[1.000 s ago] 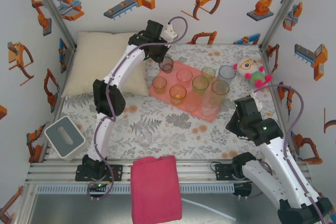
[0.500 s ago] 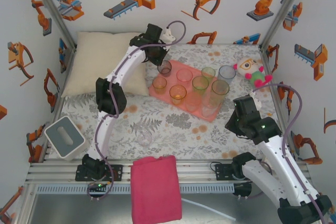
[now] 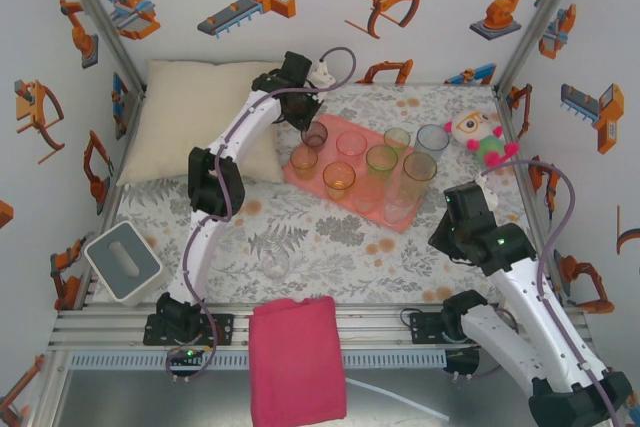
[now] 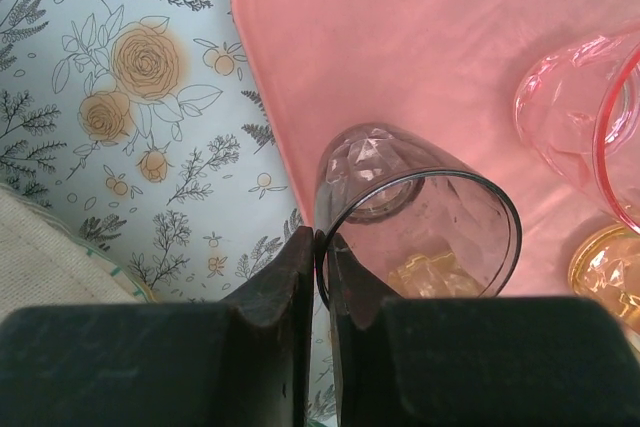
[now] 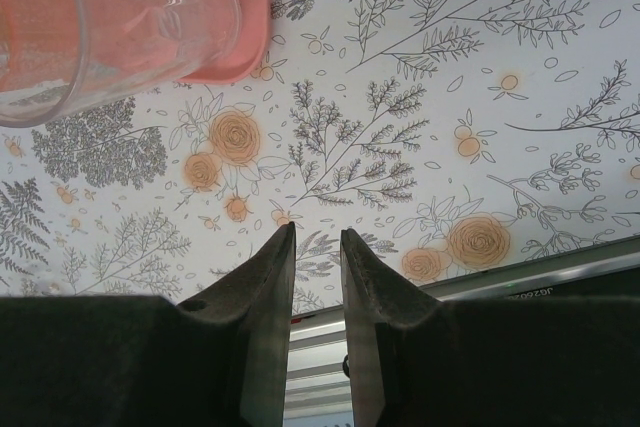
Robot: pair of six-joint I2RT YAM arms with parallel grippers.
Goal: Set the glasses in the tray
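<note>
My left gripper (image 3: 305, 117) (image 4: 322, 242) is shut on the rim of a smoky grey glass (image 3: 315, 134) (image 4: 415, 207), which is at the far left corner of the salmon-pink tray (image 3: 312, 176) (image 4: 420, 37). I cannot tell whether its base touches the tray. Several glasses stand on the tray, among them a pink glass (image 3: 351, 144) (image 4: 580, 117), an orange glass (image 3: 339, 180) and a tall clear glass (image 3: 418, 175). A blue glass (image 3: 432, 140) stands just off the tray's far right. A clear glass (image 3: 275, 264) sits alone on the table. My right gripper (image 3: 462, 217) (image 5: 317, 237) hangs narrowly open and holds nothing, near the tray's right corner (image 5: 245, 37).
A cream pillow (image 3: 200, 127) lies at the back left and a plush toy (image 3: 480, 134) at the back right. A grey box (image 3: 122, 262) sits at the front left, and a magenta cloth (image 3: 297, 357) hangs over the near rail.
My left gripper has carried the grey glass slightly toward me and down over the tray's far left corner. The right arm has barely moved.
</note>
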